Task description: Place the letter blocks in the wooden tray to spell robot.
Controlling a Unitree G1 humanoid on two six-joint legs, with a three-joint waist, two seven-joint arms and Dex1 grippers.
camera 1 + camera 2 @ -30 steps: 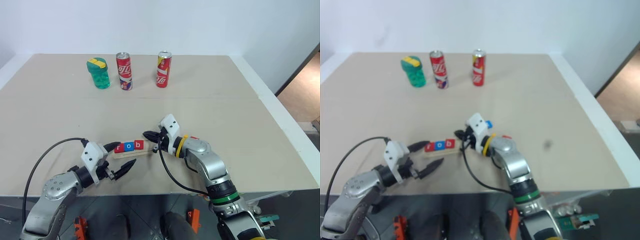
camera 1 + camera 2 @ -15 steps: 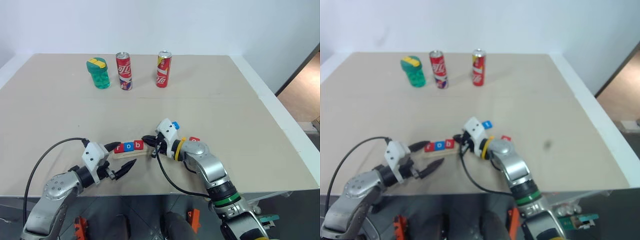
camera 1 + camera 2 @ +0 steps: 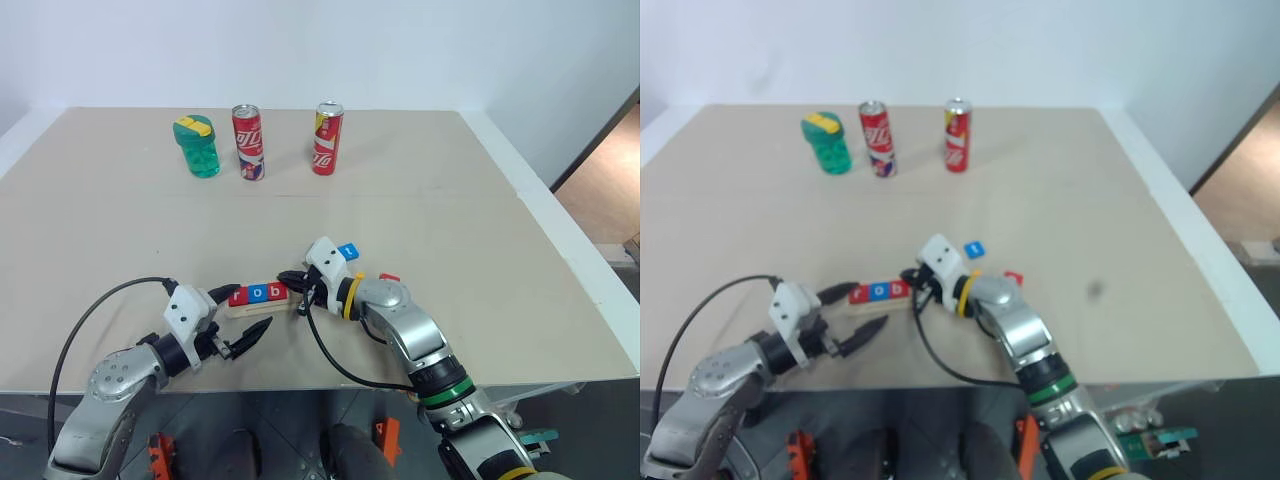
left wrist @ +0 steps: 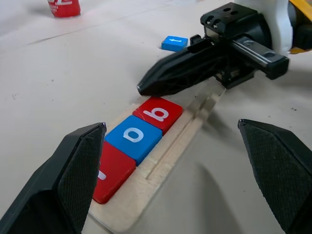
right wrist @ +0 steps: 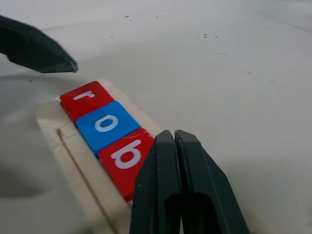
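Note:
The wooden tray point(image 3: 262, 303) lies near the table's front edge. Three letter blocks sit in it side by side: red r point(image 3: 237, 296), blue o point(image 3: 258, 293) and red b point(image 3: 278, 290). My right gripper point(image 3: 284, 277) is shut with nothing in it, its tip just beside the b block point(image 5: 127, 155) at the tray's right end. My left gripper point(image 3: 254, 306) is open, and its fingers straddle the tray's left end without holding it. A loose blue block point(image 3: 348, 250) lies behind my right wrist. A red block point(image 3: 389, 278) is partly hidden by that arm.
A green cup point(image 3: 197, 146) and two red cans point(image 3: 248, 142) point(image 3: 327, 138) stand in a row at the back of the table. The table's front edge runs just below both arms. Its right edge drops to the floor.
My right forearm has swung a little to the left, uncovering the loose blue block behind it. My left gripper and the tray stay where they were.

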